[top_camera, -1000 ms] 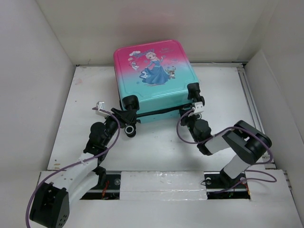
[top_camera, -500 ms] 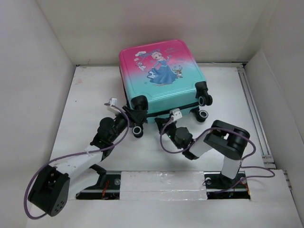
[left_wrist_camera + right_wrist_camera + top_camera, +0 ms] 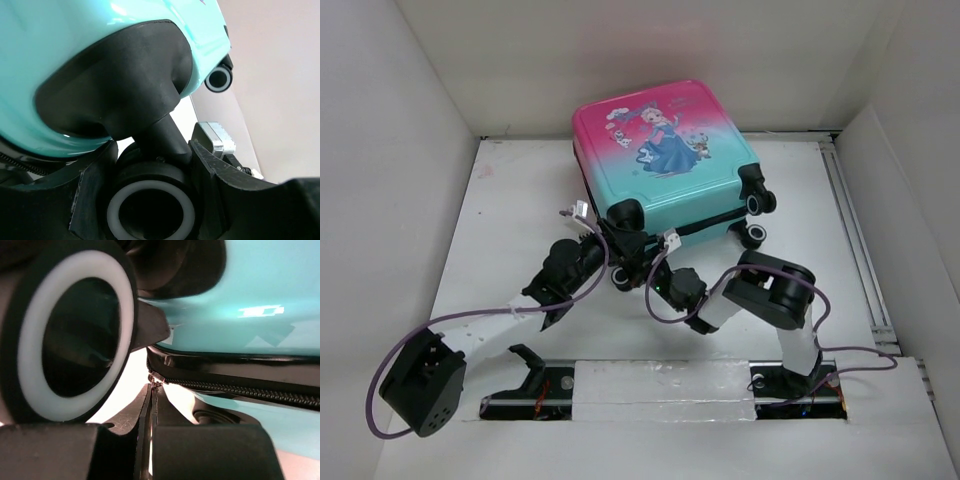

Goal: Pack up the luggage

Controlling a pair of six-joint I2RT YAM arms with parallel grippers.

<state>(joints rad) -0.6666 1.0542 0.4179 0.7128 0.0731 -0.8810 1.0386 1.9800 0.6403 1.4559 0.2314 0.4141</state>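
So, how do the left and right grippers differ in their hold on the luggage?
The left gripper has jaws apart around a black wheel; the right gripper has jaws pressed together, seemingly pinching the zipper pull. The left works at the luggage's near corner, the right along its zipper seam. Both touch the luggage's near side.

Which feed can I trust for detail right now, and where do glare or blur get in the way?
Top external: sharp, evenly lit, luggage casting a faint pink tint on the back wall. Left wrist: caster wheel fairly crisp, white glare on the turquoise shell above. Right wrist: near wheel soft and oversized, a glare streak on the shell, zipper readable.
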